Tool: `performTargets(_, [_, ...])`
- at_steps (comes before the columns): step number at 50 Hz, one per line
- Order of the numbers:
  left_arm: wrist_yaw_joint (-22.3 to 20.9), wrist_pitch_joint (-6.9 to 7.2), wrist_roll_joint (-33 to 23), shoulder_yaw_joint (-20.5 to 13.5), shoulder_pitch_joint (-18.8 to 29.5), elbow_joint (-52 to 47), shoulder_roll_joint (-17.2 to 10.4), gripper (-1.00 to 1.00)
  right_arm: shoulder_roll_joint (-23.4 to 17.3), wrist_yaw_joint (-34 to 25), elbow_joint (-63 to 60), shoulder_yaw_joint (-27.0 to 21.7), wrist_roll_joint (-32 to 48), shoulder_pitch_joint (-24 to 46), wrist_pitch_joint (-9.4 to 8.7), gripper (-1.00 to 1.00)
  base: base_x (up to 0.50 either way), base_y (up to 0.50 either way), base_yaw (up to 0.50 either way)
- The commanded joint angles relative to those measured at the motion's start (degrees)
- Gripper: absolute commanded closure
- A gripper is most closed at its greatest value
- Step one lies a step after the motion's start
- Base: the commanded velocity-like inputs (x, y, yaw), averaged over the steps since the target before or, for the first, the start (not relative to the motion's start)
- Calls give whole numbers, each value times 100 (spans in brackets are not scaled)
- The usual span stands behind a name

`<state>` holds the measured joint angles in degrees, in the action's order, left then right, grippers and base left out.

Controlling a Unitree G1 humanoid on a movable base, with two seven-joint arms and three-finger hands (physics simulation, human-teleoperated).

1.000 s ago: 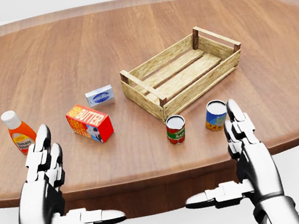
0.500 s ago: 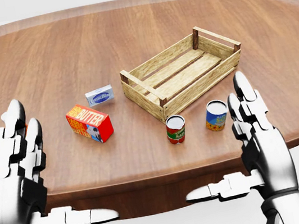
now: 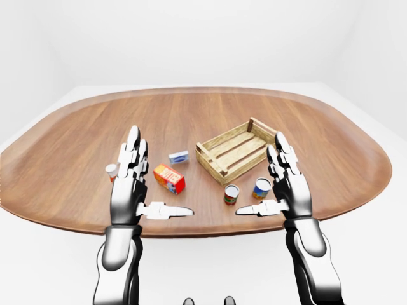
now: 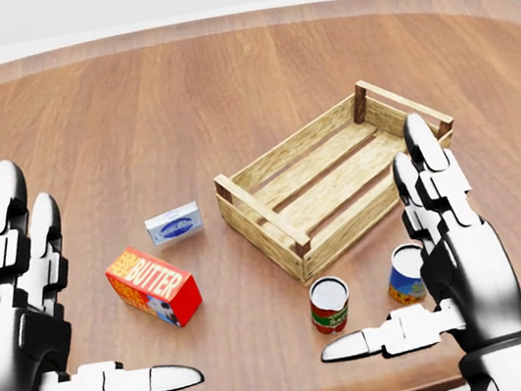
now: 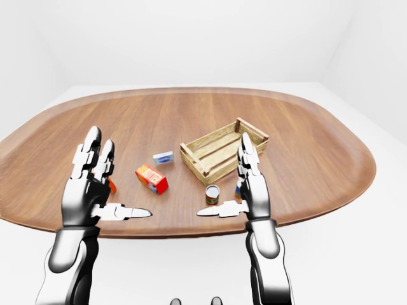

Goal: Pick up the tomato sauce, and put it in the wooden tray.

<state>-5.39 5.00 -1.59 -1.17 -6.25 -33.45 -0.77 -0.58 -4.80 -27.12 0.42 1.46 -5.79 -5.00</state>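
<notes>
The tomato sauce (image 4: 330,306) is a small red can with a green band. It stands upright on the table near the bottom of the head view, just below the wooden tray (image 4: 332,176), a slatted crate with nothing in it. My right hand (image 4: 459,258) is open to the can's right, thumb pointing left toward it without touching. My left hand (image 4: 33,321) is open at the far left, well away from the can. Neither hand holds anything.
A blue and yellow can (image 4: 407,274) stands right of the red can, partly behind my right hand. A red butter box (image 4: 154,287) and a small blue-white box (image 4: 174,224) lie left of the tray. An orange bottle (image 3: 112,170) peeks from behind my left hand.
Both hands have risen with fingers spread. The head view has shifted: everything on the table now sits lower and larger in the picture. The bottle has gone behind my left hand.
</notes>
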Motion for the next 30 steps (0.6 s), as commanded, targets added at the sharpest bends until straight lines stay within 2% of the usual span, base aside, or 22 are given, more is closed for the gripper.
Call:
performTargets(1, [-11,0,1,1,-22,-56,2,-100,4,-14,2,35,21,-35,0,-100,50,0,0])
performTargets(30, [-18,0,-3,44,-52,-19,5,-100,14,12,152,84,50,-56,0,-100,50,0,0])
